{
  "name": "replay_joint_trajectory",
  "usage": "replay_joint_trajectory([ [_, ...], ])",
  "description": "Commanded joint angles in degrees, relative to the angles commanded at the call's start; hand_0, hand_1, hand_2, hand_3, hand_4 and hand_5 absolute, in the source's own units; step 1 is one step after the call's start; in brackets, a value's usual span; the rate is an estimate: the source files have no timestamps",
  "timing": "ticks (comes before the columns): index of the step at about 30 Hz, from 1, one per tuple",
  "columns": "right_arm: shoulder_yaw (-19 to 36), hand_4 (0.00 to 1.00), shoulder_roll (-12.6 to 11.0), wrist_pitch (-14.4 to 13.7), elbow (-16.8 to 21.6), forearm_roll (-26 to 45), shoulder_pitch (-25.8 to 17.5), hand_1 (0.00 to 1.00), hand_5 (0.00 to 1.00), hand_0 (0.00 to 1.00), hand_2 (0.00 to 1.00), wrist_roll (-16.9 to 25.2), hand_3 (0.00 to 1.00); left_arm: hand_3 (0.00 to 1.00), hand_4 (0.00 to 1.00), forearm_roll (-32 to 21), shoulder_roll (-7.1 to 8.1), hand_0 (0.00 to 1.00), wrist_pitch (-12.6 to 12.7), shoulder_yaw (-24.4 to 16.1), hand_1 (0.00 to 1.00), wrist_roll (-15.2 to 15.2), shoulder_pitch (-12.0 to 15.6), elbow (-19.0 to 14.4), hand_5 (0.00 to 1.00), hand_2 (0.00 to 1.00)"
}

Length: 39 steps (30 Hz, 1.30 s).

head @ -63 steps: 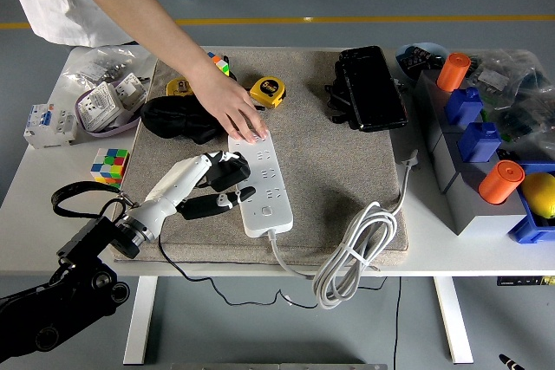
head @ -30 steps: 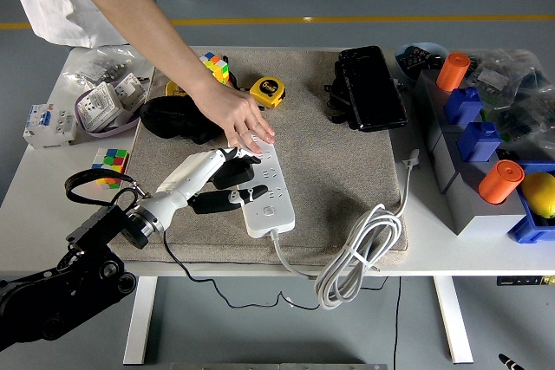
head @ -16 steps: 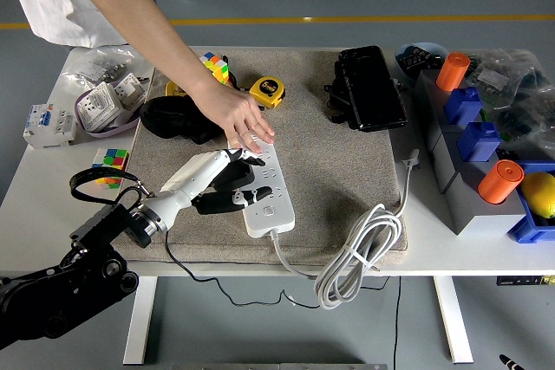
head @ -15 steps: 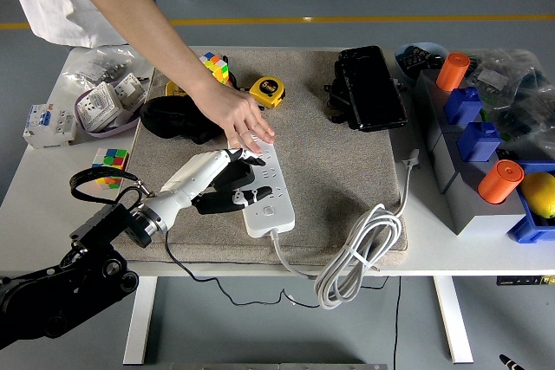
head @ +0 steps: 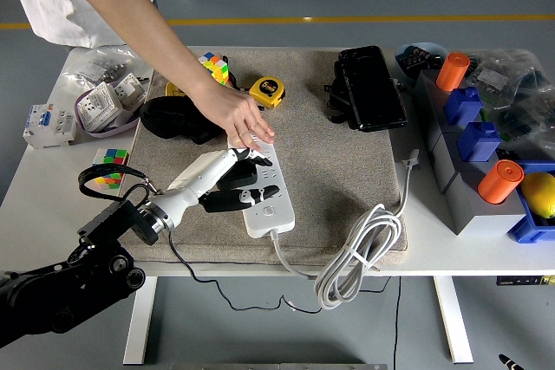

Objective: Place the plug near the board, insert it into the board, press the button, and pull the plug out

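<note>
The white power strip (head: 272, 211) lies on the grey mat (head: 338, 171), with its white cable coiled (head: 355, 253) at the table's front edge. My left hand (head: 234, 186) reaches in from the lower left, over the strip's left side and middle sockets. Its fingers are curled on the black plug (head: 240, 177), which sits against the strip's top face. How deep the plug sits is hidden by the fingers. The plug's thin black cord (head: 186, 268) hangs over the front edge. A person's hand (head: 244, 119) presses flat on the strip's far end.
A yellow tape measure (head: 267, 90), a colour cube (head: 214, 65) and a black pouch (head: 178, 119) lie behind the strip. A black case (head: 371, 86) lies at back centre. Grey and blue bins (head: 473, 158) with orange cylinders (head: 453, 71) stand at the right.
My left hand has moved forward and right, bringing the plug from beside the strip's left edge to over its sockets. The person's hand has stayed on the far end.
</note>
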Motion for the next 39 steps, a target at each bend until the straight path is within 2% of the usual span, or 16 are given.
replay_joint_trajectory([
  [8,0.16,0.925,0.04,-0.01,-0.06,-0.02,-0.11,0.704,0.524,0.655,0.710,0.03,0.634,0.709,0.873,-0.53,0.61,0.720,0.99,-3.16,0.727,-1.15,0.63,-1.92,0.849,0.727],
  [15,0.57,0.925,-0.04,0.02,-0.03,-0.32,-0.25,0.703,0.524,0.655,0.710,0.01,0.634,0.709,0.874,-0.80,2.90,0.713,0.78,-6.89,0.727,0.60,2.90,-9.10,0.836,0.728],
  [17,0.57,0.925,-0.09,0.05,-0.07,-0.37,-0.31,0.703,0.524,0.655,0.710,-0.03,0.634,0.709,0.874,-1.92,3.87,0.713,-0.87,-8.75,0.727,3.31,3.91,-12.57,0.836,0.728],
  [18,0.62,0.925,-0.10,0.05,-0.09,-0.41,-0.34,0.704,0.524,0.655,0.710,-0.04,0.633,0.681,0.868,-2.43,4.34,0.332,-1.87,-9.65,0.467,5.09,4.37,-14.40,0.555,0.573],
  [23,0.62,0.925,-0.21,0.08,-0.12,-0.52,-0.45,0.704,0.524,0.655,0.710,-0.11,0.633,0.681,0.868,-3.64,6.01,0.332,-7.70,-13.83,0.467,15.21,6.16,-21.95,0.555,0.573],
  [24,0.55,0.925,-0.24,0.09,-0.12,-0.54,-0.47,0.703,0.524,0.655,0.710,-0.13,0.633,0.739,0.764,-3.50,6.20,0.160,-9.09,-14.56,0.187,17.36,6.39,-23.04,0.273,0.338],
  [28,0.40,0.925,-0.32,0.10,-0.09,-0.60,-0.25,0.703,0.524,0.655,0.710,-0.17,0.633,0.739,0.764,-1.59,7.27,0.160,-14.16,-15.27,0.187,22.95,6.10,-24.94,0.273,0.338],
  [29,0.41,0.925,-0.34,0.10,-0.07,-0.61,-0.22,0.703,0.524,0.655,0.710,-0.17,0.633,0.739,0.764,-0.97,7.55,0.160,-15.01,-14.97,0.187,22.93,5.88,-24.93,0.273,0.338],
  [30,0.42,0.925,-0.36,0.11,-0.05,-0.63,-0.19,0.703,0.524,0.654,0.710,-0.17,0.633,0.893,0.584,-0.30,7.93,0.091,-16.02,-14.44,0.080,22.59,5.55,-24.82,0.071,0.200],
  [35,0.43,0.925,-0.75,0.03,0.07,-0.76,0.10,0.703,0.524,0.654,0.710,-0.18,0.633,0.893,0.584,0.83,10.33,0.091,-19.90,-9.10,0.080,20.30,2.95,-23.28,0.071,0.200],
  [36,0.35,0.925,-0.79,0.03,0.07,-0.74,0.14,0.703,0.524,0.652,0.710,-0.19,0.633,0.917,0.730,1.18,10.48,0.064,-20.33,-8.17,0.059,20.01,2.55,-22.96,0.002,0.140],
  [39,0.14,0.925,-0.81,0.04,0.11,-0.71,0.25,0.703,0.524,0.652,0.710,-0.19,0.633,0.917,0.730,2.76,10.28,0.064,-20.81,-6.54,0.059,19.16,1.71,-22.10,0.002,0.140],
])
